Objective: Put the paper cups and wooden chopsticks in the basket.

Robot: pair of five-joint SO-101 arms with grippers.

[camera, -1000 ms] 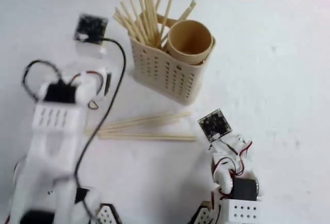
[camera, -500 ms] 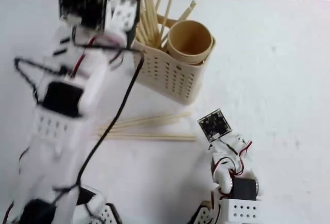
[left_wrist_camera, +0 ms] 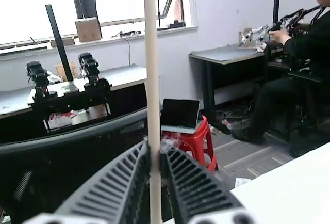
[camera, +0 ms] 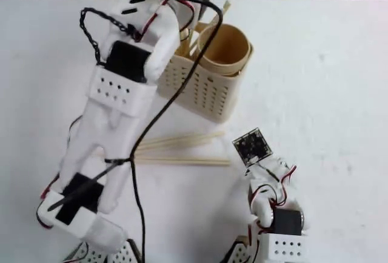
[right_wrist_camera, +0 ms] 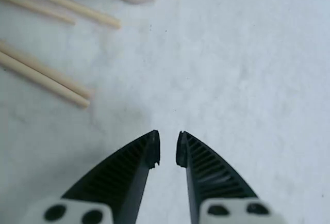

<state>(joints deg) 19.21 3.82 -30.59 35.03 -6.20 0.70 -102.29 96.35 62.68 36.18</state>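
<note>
L gripper (left_wrist_camera: 153, 150) is clamped on a single chopstick (left_wrist_camera: 150, 53). The jaws are pinched tight against it from both sides and the stick stands straight up between them, well proud of the tips. In the high view the L arm (camera: 121, 93) stretches across the basket's left end, w/ the wrist up past the basket's far rim.

The basket sits on the white table (camera: 327, 93). A paper cup (camera: 225, 46) stands upright inside it, at the end away from the L arm, mouth open to the camera. A couple of chopstick tips (camera: 219, 9) poke out just behind the cup; the rest of that bunch is hidden under the arm.

On the table in front of the basket lie the loose chopsticks (camera: 188, 162), flat and roughly parallel to its long side, close but not touching it.

R arm (camera: 273, 211) is parked low, further out from the basket than those loose sticks. R gripper (right_wrist_camera: 167, 149) points down at bare table, jaws just a slit apart, nothing between them. In its wrist view there's a pair of sticks (right_wrist_camera: 44, 74) off to one side, more beyond, and the basket's bottom corner past those.
</note>
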